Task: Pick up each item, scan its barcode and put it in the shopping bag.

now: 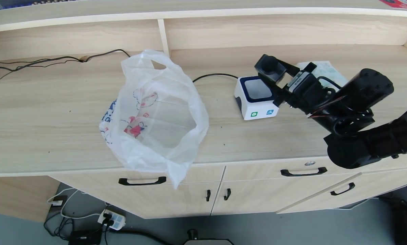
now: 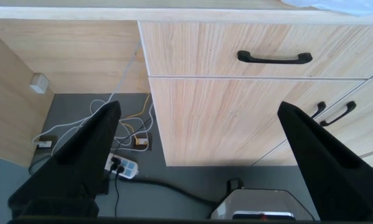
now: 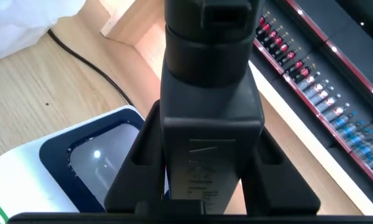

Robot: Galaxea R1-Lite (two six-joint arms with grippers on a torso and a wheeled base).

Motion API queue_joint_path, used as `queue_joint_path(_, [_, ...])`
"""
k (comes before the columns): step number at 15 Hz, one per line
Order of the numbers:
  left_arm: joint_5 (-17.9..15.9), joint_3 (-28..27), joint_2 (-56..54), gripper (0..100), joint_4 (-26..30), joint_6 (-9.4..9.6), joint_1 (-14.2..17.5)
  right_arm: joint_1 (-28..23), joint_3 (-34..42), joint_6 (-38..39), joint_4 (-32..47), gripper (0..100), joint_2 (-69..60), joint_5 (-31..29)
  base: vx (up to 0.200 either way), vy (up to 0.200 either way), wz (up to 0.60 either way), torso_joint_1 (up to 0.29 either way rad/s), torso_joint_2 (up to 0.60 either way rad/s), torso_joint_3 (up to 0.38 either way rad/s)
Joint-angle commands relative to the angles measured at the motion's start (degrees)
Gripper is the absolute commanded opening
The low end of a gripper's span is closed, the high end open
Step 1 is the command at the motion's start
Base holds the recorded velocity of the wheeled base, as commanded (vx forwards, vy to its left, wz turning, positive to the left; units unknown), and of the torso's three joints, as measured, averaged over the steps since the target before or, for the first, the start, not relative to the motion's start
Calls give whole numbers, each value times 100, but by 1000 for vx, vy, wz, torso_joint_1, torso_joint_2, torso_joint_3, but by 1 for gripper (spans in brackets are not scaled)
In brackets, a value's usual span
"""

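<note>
One black item (image 1: pixel 268 66), gripped in the right claw (image 1: pixel 277 74), hangs just above the scanner (image 1: pixel 257 103). The bag (image 1: pixel 155 109) sits open at the table's (image 1: pixel 36 112) front edge.

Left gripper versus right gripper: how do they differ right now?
The left gripper is open and empty; the right gripper is shut on a black item. The left gripper is up just past the counter's front edge, facing the cabinet drawers; the right gripper is up over the counter, close by the scanner. Both have black fingers.
</note>
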Motion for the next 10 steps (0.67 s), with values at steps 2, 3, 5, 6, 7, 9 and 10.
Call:
queue_joint_path(2, [1,0,0,100,5,2,-1,254,12,90,-3,0,-139,-179,0,0,0,0,0,0])
queue_joint_path(3, [1,0,0,100,5,2,-1,421,47,134,-3,0,-201,-188,0,0,0,0,0,0])
queue_joint_path(5, [1,0,0,100,-3,2,-1,694,241,222,-21,0,-333,-320,0,0,0,0,0,0])
queue_joint_path(6, [1,0,0,100,-3,2,-1,1142,584,512,-47,0,-464,-839,0,0,0,0,0,0])
queue_joint_path(7, [1,0,9,100,-3,2,-1,1494,786,837,-91,0,-517,-1208,0,0,0,0,0,0])
queue_joint_path(9, [1,0,9,100,-3,-7,-1,2214,724,1522,-47,0,-693,-1990,0,0,0,0,0,0])
queue_joint_path(10, [1,0,0,100,-3,-7,-1,2496,645,1839,-30,0,-737,-2210,0,0,0,0,0,0])
